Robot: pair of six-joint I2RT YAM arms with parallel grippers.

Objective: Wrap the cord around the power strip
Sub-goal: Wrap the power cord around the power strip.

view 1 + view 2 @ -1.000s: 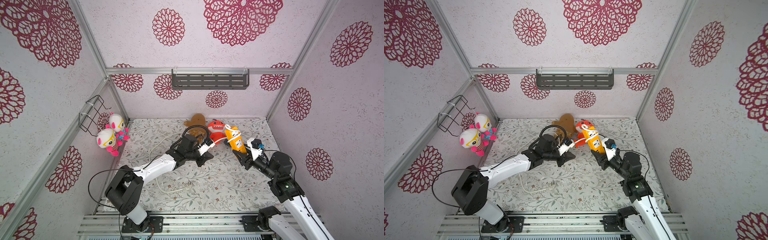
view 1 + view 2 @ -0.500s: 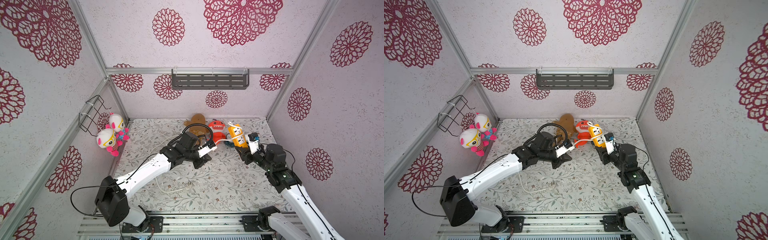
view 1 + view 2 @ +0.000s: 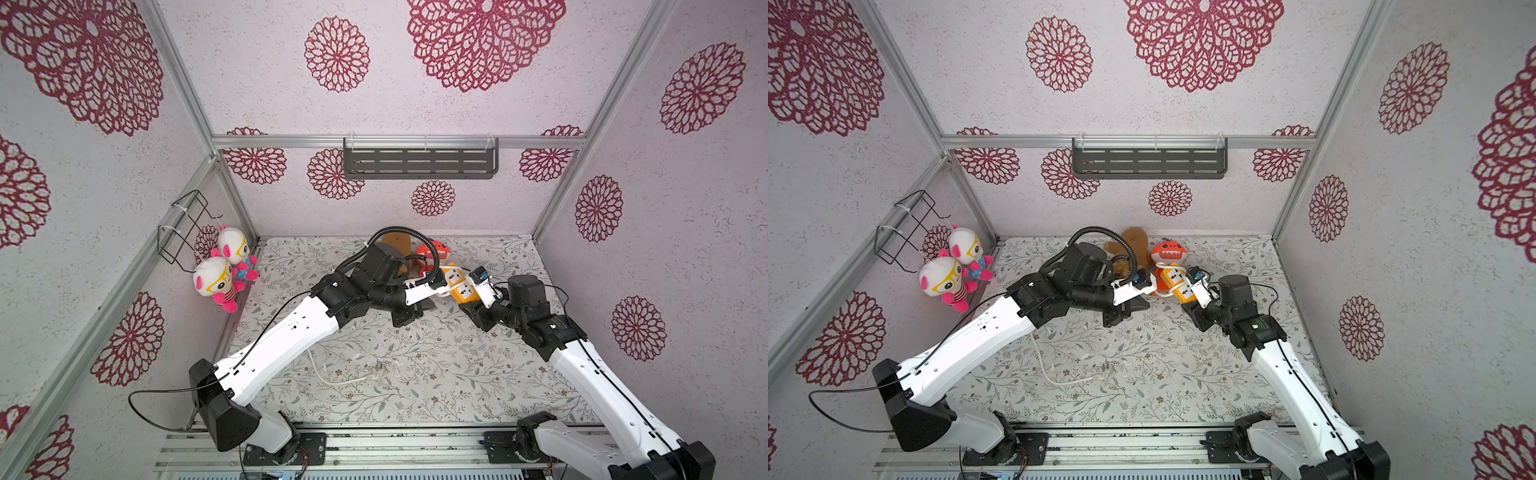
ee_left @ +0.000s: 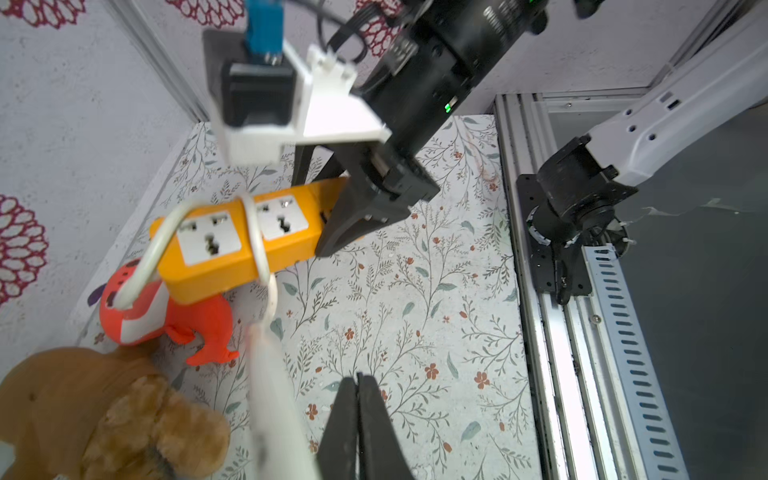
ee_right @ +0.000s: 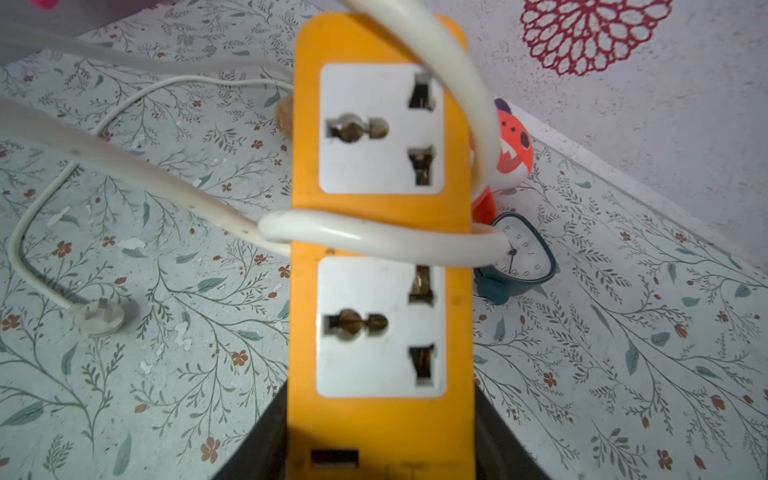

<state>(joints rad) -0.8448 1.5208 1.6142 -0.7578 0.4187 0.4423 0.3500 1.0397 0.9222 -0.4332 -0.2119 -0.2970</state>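
Floral-patterned table [image 3: 415, 395] fills the floor of a booth whose white walls carry red flower prints. In both top views, the right gripper [image 3: 468, 302] holds the orange power strip [image 3: 457, 286] raised above the table near the back wall, close to a red toy [image 3: 432, 251]. The white cord [image 3: 332, 376] trails across the table to its plug [image 3: 378, 368].

Left wrist view: the left gripper [image 4: 358, 399] has its fingers pressed together, nothing visible between them. The cord passes just beside them and loops once around the strip between its two sockets.

Right wrist view: black jaws clamp the strip's USB end. A small clock [image 5: 519, 257] stands on the table behind it.
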